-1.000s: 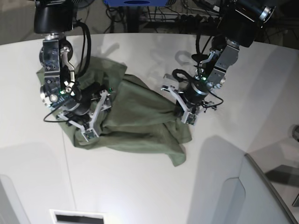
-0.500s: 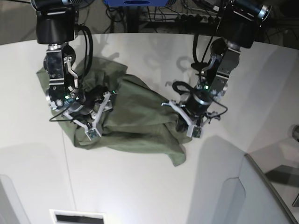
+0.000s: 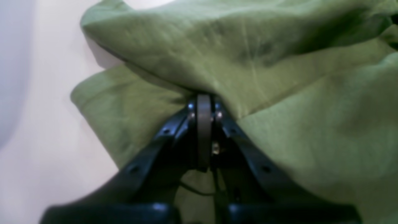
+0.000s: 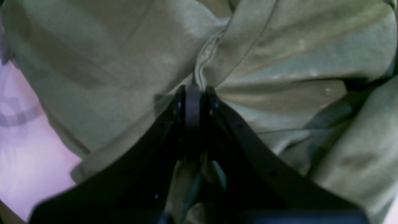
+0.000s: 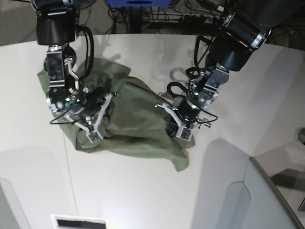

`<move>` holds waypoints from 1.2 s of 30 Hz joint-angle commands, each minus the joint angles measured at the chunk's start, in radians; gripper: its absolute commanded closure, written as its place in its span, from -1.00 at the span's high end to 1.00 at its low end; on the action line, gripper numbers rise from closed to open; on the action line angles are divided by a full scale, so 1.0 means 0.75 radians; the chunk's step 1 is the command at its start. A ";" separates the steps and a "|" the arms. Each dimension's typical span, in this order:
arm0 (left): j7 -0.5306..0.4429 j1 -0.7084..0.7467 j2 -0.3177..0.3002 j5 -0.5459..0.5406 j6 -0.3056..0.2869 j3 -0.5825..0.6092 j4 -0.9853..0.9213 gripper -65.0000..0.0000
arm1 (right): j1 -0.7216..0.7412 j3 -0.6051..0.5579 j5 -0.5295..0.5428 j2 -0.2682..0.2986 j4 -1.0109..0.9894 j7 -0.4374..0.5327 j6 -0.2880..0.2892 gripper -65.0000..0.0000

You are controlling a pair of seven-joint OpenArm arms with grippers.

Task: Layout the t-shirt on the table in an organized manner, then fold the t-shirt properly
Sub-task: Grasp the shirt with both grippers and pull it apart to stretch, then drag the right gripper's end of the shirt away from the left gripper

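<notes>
**A:** Where does your t-shirt [image 5: 138, 119] sit right now?

**B:** Bunched in a heap on the worktop [image 5: 143, 191], not yet spread out. You have an arm at each end of the heap, so my guess is you mean to draw the two ends apart and flatten it.

**A:** And the jaws?

**B:** Your left gripper [image 3: 203, 102] has its jaws pressed together with a fold of the t-shirt caught at the tips; the cloth rises in a ridge right above them. Your right gripper [image 4: 194, 90] is also pressed together, pinching a gathered seam or hem at the other end of the t-shirt. Both holds look to be on edges rather than mid-panel, which would suit pulling the cloth taut.

**A:** What changed over the last second?

**B:** Your right jaws were spread over the t-shirt's far end and have now closed on it. Your left arm has carried its pinch further in over the t-shirt's near end, and the cloth there has slackened and bunched slightly.
</notes>
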 commanded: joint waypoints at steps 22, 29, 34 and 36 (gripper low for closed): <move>0.172 0.272 -0.248 0.006 0.029 -0.369 0.284 -1.00 | 0.297 0.247 0.003 0.323 -0.185 0.111 0.000 -0.97; 0.178 0.263 -0.265 0.006 0.029 -0.367 0.415 -1.00 | 0.411 0.264 -0.103 0.380 -0.423 0.340 -0.033 -0.24; 0.323 0.263 -0.295 0.006 0.029 -0.369 0.529 -1.00 | 0.356 0.266 -0.273 0.370 -0.261 0.328 -0.256 0.72; 0.333 0.270 -0.297 0.006 0.029 -0.369 0.585 -1.00 | 0.262 0.253 -0.246 0.321 -0.042 0.262 -0.246 0.69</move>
